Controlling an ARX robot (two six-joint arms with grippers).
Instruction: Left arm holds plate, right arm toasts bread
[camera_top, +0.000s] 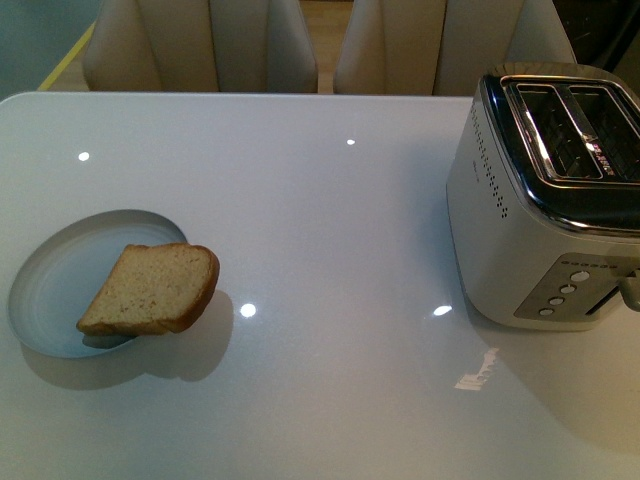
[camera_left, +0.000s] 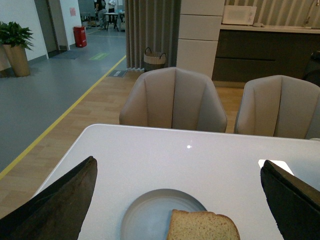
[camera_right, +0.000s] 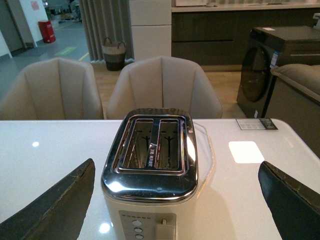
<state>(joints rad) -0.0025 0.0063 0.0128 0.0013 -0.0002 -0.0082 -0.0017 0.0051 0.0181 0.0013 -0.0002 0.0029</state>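
1. The left gripper (camera_left: 178, 161) has its jaws spread wide and grips nothing. Its two dark fingers (camera_left: 55, 205) frame the plate in the left wrist view and touch neither plate nor bread.
2. The right gripper (camera_right: 176, 162) is likewise spread wide and grips nothing. Its fingers (camera_right: 55, 207) stand either side of the toaster in the right wrist view, clear of its body.
3. The plate (camera_top: 50, 290) rests flat on the glossy white table (camera_top: 330, 220), on the robot's left side.
4. The bread slice (camera_top: 150, 290) lies partly on the plate. Its rounded crust end overhangs the rim on the toaster side, and the slice sits slightly tilted.
5. The toaster (camera_top: 520, 230) stands upright on the robot's right side, well apart from the plate. Its two slots (camera_right: 151, 142) face upward. A column of round buttons (camera_top: 562, 294) and a lever (camera_right: 163, 229) are on its end face.
6. Two beige chairs (camera_top: 200, 45) stand at the far table edge.
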